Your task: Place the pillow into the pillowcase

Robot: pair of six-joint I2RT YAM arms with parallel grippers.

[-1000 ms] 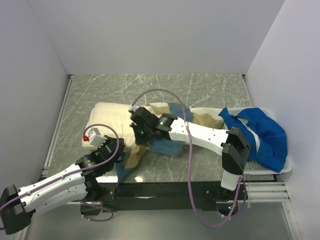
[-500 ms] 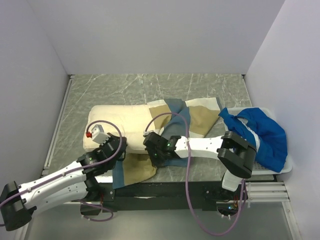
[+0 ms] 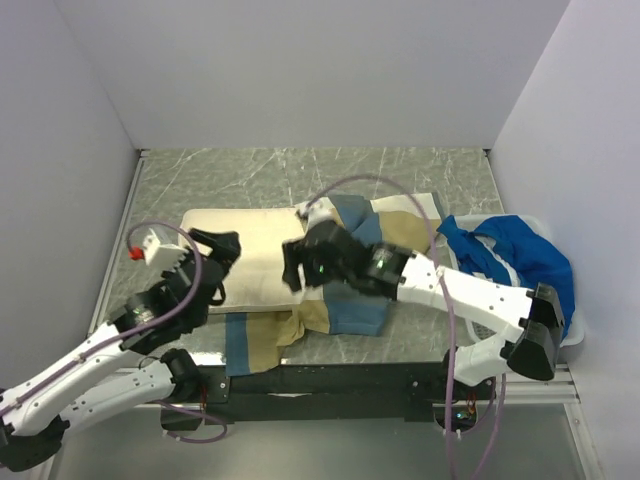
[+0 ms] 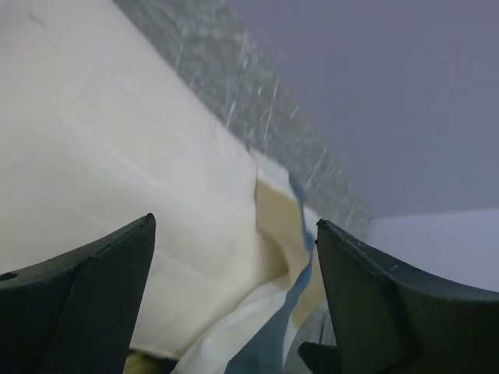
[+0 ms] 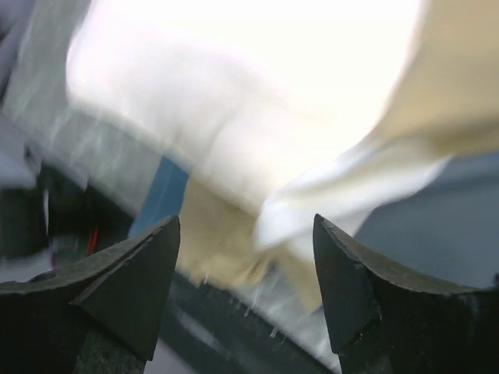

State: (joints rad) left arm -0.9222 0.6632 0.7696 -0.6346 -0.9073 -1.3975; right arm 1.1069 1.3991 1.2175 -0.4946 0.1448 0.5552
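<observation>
Cream pillow (image 3: pixel 245 250) lies toward the left edge, right end covered by the pillowcase (image 3: pixel 355 305). The left gripper (image 4: pixel 234 226) and right gripper (image 5: pixel 245 222) both gape, empty. Stuffing looks barely begun; next, pinch the case's mouth and draw it leftward.

The pillow (image 3: pixel 245 250) is hidden at its 3 o'clock end under the pillowcase (image 3: pixel 405 232) and right arm (image 3: pixel 450 290). The right wrist view is smeared; its pale mass is perhaps pillow.

Grey-green marbled tabletop (image 3: pixel 300 170) carries a flat cream pillow (image 3: pixel 250 250) left of centre. Tan, slate-blue and white patchwork pillowcase (image 3: pixel 408 228) covers its right end. White tray (image 3: pixel 515 216) at right edge.
</observation>
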